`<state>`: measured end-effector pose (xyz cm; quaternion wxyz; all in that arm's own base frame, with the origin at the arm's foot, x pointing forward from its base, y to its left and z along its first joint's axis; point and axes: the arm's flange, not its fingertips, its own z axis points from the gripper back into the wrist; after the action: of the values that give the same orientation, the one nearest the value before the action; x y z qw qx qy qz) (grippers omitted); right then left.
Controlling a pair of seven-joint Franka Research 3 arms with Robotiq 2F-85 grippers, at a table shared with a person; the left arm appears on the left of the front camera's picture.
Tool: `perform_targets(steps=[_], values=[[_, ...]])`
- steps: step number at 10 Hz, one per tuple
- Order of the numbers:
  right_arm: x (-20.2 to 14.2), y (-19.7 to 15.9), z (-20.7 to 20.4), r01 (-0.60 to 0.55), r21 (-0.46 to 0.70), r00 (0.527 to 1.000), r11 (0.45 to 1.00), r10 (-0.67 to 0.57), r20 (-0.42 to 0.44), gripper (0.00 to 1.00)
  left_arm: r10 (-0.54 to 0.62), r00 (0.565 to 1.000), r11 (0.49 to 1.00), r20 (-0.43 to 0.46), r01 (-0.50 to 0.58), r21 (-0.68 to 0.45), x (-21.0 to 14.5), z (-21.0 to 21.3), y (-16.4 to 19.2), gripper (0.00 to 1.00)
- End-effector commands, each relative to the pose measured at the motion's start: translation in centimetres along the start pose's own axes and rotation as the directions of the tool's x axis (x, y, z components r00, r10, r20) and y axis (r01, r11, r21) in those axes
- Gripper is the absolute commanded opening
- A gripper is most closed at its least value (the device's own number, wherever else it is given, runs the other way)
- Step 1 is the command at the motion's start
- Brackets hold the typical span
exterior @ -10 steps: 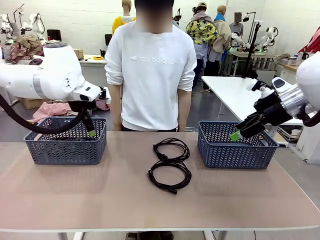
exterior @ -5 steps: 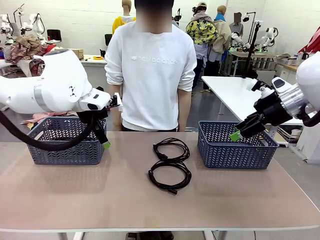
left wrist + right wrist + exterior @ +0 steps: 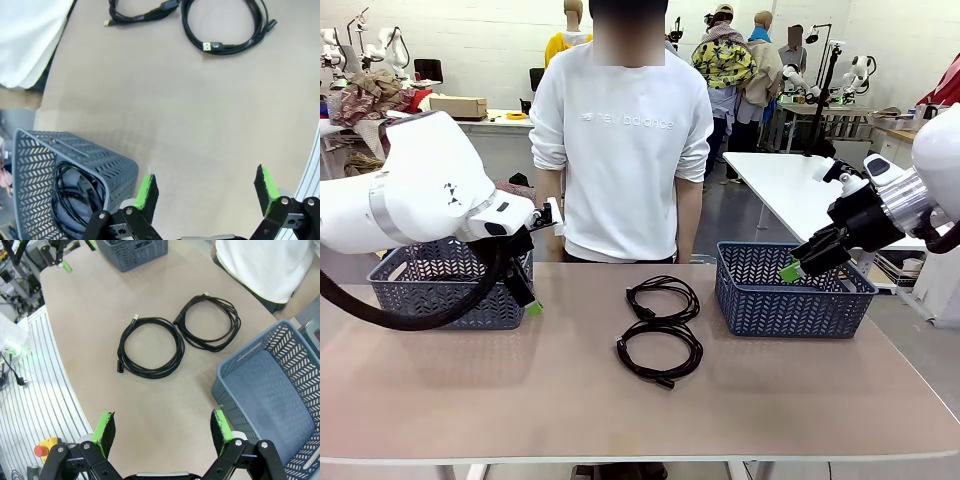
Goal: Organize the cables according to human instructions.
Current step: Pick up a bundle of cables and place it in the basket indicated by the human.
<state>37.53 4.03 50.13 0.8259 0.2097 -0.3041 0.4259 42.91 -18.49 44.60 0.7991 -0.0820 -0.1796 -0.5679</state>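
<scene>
Two cable coils lie on the table [image 3: 440,400] between the baskets, in front of the person [image 3: 625,140]: the far coil [image 3: 630,295] and the near coil [image 3: 660,326], which appear to touch where their loops meet. A third cable [image 3: 70,190] sits inside the left basket [image 3: 450,290]. The left gripper [image 3: 525,298], fingers spread wide and holding nothing, hangs just beside that basket's near corner. The right gripper [image 3: 796,262], likewise spread and holding nothing, hovers over the right basket [image 3: 790,300]. Likely hazards: because the coils adjoin, lifting one may drag or snag the other. A pinch on a single strand may let the loop unwind and trail. Thin cord lying flat may slip between the pads. No pointing hand is visible, so the wrong basket could be chosen.
</scene>
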Motion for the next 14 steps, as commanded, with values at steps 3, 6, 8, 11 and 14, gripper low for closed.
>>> perform_targets(steps=[3,6,8,11,14], values=[[0.09,-0.37,-0.04,-0.017,0.018,0.999,1.0,0.016,0.031,1.0,0.014,1.0,1.0,-0.008,-0.014,0.002,0.32,0.07,0.22,1.0],[0.09,-0.37,-0.04,-0.017,0.018,0.999,1.0,0.016,0.031,1.0,0.014,1.0,1.0,-0.008,-0.014,0.002,0.32,0.07,0.22,1.0],[0.09,-0.37,-0.04,-0.017,0.018,0.999,1.0,0.016,0.031,1.0,0.014,1.0,1.0,-0.008,-0.014,0.002,0.32,0.07,0.22,1.0],[0.09,-0.37,-0.04,-0.017,0.018,0.999,1.0,0.016,0.031,1.0,0.014,1.0,1.0,-0.008,-0.014,0.002,0.32,0.07,0.22,1.0],[0.09,-0.37,-0.04,-0.017,0.018,0.999,1.0,0.016,0.031,1.0,0.014,1.0,1.0,-0.008,-0.014,0.002,0.32,0.07,0.22,1.0]])
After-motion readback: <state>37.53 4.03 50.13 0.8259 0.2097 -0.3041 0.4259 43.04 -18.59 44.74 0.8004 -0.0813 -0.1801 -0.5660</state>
